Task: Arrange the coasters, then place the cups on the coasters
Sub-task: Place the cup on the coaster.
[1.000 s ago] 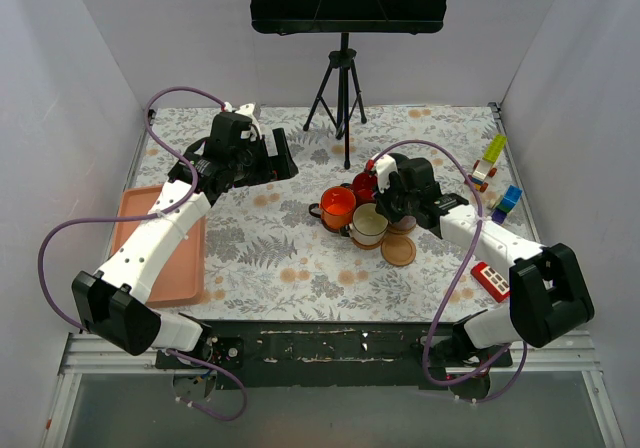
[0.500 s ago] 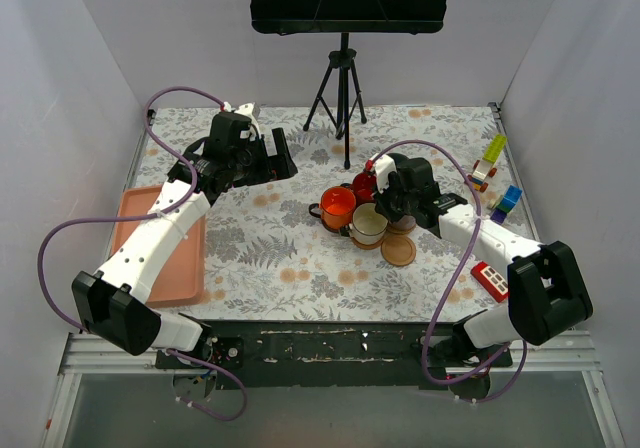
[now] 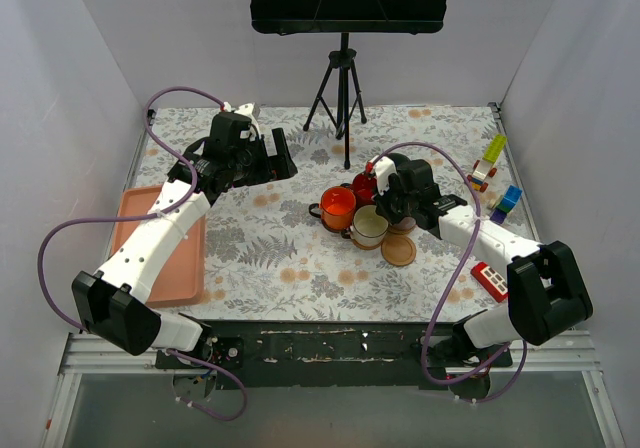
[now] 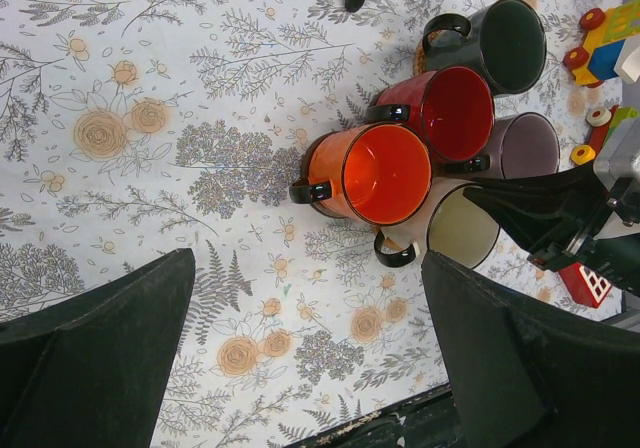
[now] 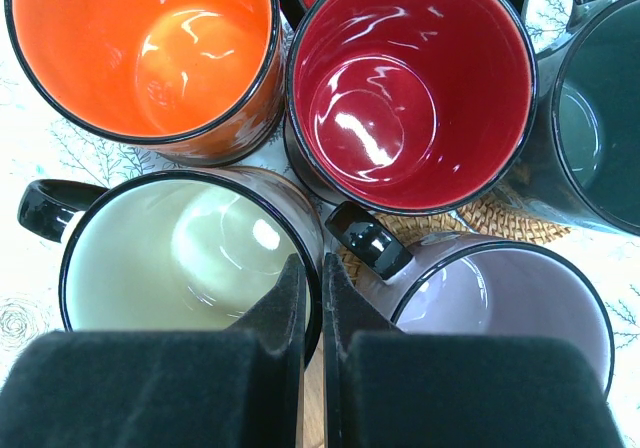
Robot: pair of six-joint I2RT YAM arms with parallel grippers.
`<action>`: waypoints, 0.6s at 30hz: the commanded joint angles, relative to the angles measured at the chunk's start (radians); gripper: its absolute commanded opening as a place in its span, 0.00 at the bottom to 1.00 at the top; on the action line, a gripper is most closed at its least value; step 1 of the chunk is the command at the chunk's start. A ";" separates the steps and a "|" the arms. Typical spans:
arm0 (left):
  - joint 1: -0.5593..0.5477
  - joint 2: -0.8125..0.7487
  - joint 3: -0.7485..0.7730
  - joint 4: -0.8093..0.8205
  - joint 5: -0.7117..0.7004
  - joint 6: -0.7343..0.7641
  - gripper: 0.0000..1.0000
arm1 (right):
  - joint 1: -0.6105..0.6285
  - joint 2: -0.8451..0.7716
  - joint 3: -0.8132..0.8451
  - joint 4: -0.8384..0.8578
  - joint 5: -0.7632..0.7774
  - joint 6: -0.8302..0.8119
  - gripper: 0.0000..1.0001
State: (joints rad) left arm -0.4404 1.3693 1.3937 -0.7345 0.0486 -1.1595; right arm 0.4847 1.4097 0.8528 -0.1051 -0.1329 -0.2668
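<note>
**Cups bunched over the coasters, right of centre**

The table (image 3: 270, 258) carries a salmon tray (image 3: 186, 268) at the left of the top view. The left hand (image 4: 310, 368) hangs wide open, well apart from the cluster. The right hand (image 5: 312, 288) is pressed narrow at the rim of the cream cup (image 4: 462, 226); whether it pinches the wall I cannot tell.

The orange cup (image 4: 375, 173), red cup (image 4: 455, 111), dark green cup (image 4: 515, 30) and purple-grey cup (image 4: 530, 143) crowd it, touching. They look glossy, stiff and likely slippery, so grip the wall or handle. A woven coaster (image 5: 500, 220) lies beneath them, and a wood coaster (image 3: 398, 250) sits just below. Both are thin and probably awkward to lift.
</note>
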 commanded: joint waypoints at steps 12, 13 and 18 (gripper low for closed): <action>0.006 -0.013 -0.010 -0.008 -0.004 0.011 0.98 | -0.003 -0.009 0.003 0.070 -0.005 0.008 0.03; 0.006 -0.013 -0.010 -0.008 -0.006 0.011 0.98 | -0.003 -0.011 0.003 0.067 -0.004 0.008 0.05; 0.006 -0.013 -0.012 -0.008 -0.004 0.011 0.98 | -0.001 -0.012 0.005 0.064 0.001 0.011 0.12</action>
State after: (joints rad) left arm -0.4404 1.3693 1.3842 -0.7368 0.0486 -1.1595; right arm 0.4847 1.4097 0.8528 -0.1059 -0.1295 -0.2657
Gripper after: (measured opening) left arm 0.981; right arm 0.106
